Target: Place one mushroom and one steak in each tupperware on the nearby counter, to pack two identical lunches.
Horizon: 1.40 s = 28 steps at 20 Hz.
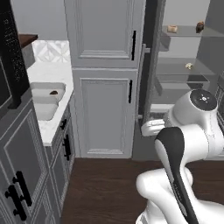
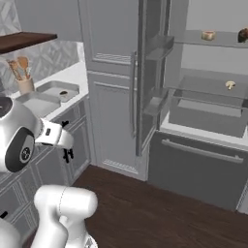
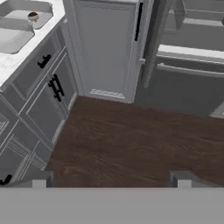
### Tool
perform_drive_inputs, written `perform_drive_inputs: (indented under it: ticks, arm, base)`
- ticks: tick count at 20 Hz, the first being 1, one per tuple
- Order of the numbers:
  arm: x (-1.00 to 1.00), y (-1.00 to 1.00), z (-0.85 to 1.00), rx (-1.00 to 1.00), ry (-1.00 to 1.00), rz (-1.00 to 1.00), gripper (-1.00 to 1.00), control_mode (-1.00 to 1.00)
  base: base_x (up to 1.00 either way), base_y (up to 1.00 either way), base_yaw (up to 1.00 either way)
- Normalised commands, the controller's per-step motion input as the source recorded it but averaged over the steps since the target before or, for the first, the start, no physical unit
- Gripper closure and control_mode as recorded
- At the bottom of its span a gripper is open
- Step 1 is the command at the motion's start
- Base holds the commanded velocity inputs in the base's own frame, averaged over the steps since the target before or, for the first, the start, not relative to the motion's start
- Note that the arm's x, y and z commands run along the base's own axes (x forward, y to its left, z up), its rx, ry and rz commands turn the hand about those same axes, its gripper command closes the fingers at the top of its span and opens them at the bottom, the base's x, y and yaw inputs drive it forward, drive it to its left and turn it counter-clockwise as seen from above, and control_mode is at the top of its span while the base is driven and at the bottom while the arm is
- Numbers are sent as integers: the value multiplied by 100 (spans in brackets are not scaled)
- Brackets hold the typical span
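Hand view: gripper with jaws spread wide, holding nothing, over bare floor. Beyond, two sink basins are set into the counter; one holds a small dark item. Farther off, a mushroom lies on a fridge shelf. Risk: the long reach could clip the open fridge door.

Two grey sink basins side by side in the counter: far basin, near basin. One small dark item in the far basin; kind not discernible. Near basin: nothing visible inside.

Open fridge, upper shelf: one pale piece, one dark piece. Lower shelf: one mushroom.

One tan utensil holder with two wooden utensils.
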Motion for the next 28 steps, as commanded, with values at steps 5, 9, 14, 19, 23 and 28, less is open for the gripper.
perform_drive_inputs:
  ticks: [5, 9, 14, 19, 23, 28]
  arm:
    - [0, 0, 0, 0, 0, 0, -100, 100]
    - [0, 0, 0, 0, 0, 0, -100, 100]
    - [0, 0, 0, 0, 0, 0, -100, 100]
    - [0, 0, 0, 0, 0, 0, -100, 100]
    - [0, 0, 0, 0, 0, 0, -100, 100]
    - [0, 0, 0, 0, 0, 0, -100, 100]
  base:
    - [-34, -38, -52]
    - [57, -87, -34]
    - [100, -77, -8]
    - [100, -62, 0]
    - [99, -1, 0]
    - [97, 1, -7]
